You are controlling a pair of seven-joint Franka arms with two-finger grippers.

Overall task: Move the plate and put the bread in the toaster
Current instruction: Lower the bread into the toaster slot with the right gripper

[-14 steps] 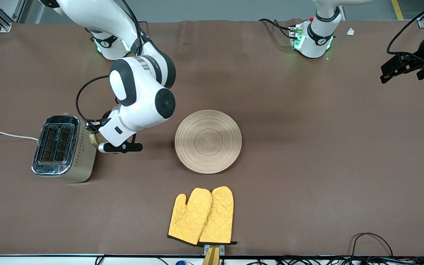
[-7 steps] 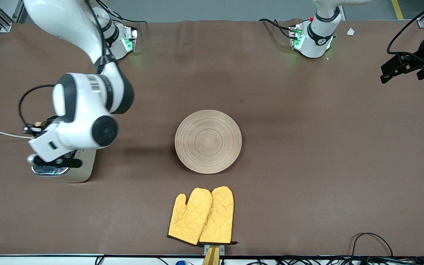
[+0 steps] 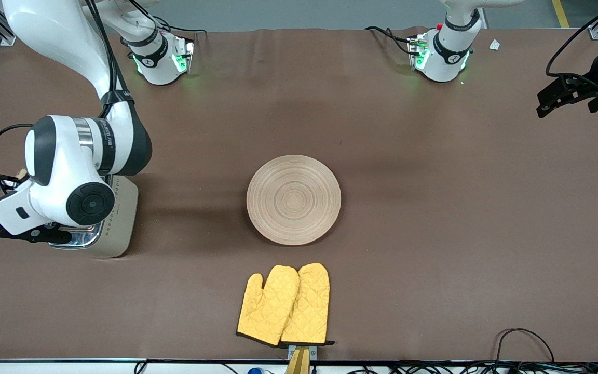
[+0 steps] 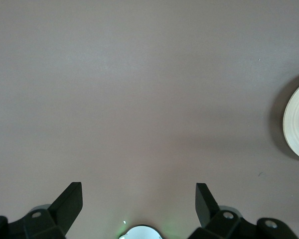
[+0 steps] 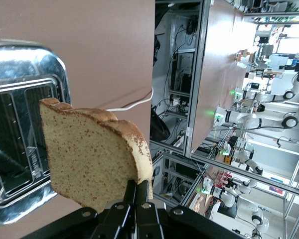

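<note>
We see the right claw [image 5: 137,196] pinched tight on one corner of the bread [image 5: 92,157], holding the slice on edge above the toaster [image 3: 117,218], which stands at the right arm's end of the worktop [image 3: 434,208]; in the right wrist view the chrome top and its two slots lie just beside and below the slice, which is not yet in either slot. We judge the bread light and soft, with a firmer crust; a grip at the crust corner, as here, leaves the free edge to enter the slot first, though too hard a pinch could crush or tear the crumb, and the slice may swing about that one corner. The toaster looks stiff and heavy enough to stay put, but its chrome is slippery. The plate [image 3: 294,200] lies bare in the middle of the worktop, nearer the front camera than the arm bases, with a pair of yellow oven mitts [image 3: 284,305] nearer still. The left claw [image 4: 138,199] waits with its fingers spread wide and nothing between them, over bare worktop at the left arm's end.
</note>
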